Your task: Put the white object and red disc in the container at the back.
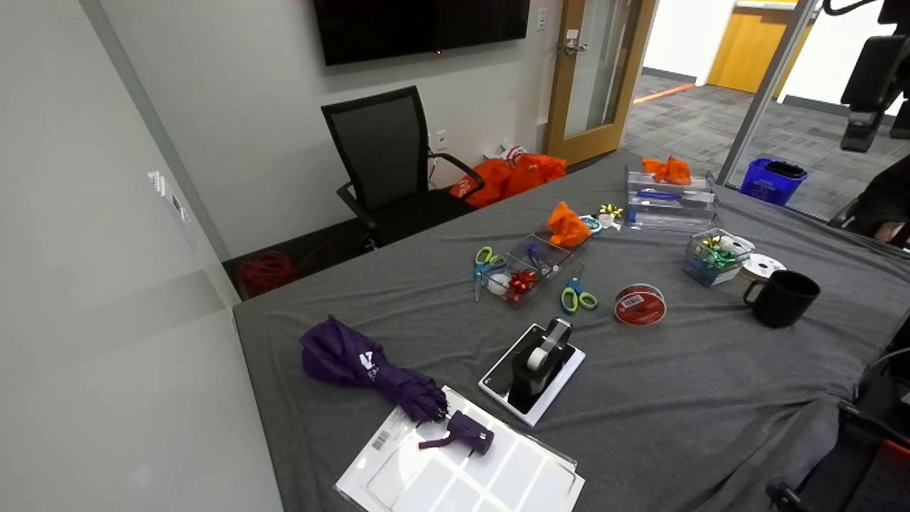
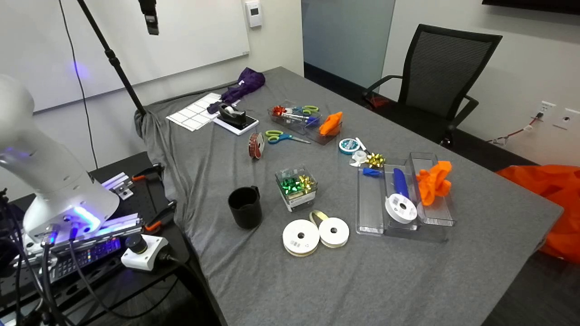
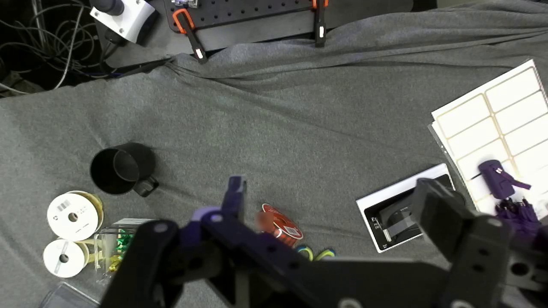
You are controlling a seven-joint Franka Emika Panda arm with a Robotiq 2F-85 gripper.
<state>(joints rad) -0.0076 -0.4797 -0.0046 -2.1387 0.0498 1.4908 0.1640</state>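
The red disc (image 1: 640,306) is a flat red ribbon spool standing on its edge on the grey cloth; it also shows in an exterior view (image 2: 256,146) and the wrist view (image 3: 291,224). The clear plastic container (image 2: 370,199) has long compartments and holds a white spool (image 2: 401,208), a blue item and an orange lump. Two more white spools (image 2: 301,237) (image 2: 334,232) lie on the cloth beside it. I cannot tell which white thing is the task's. My gripper (image 3: 334,184) is open and empty, high above the table; the red disc shows near its left finger.
A black mug (image 2: 245,207) and a small clear box with bows (image 2: 296,188) stand near the white spools. A divided clear tray (image 1: 537,249), scissors (image 1: 577,295), a tape dispenser on a white box (image 1: 533,373), and a purple umbrella (image 1: 341,355) on label sheets (image 1: 498,491) are farther along.
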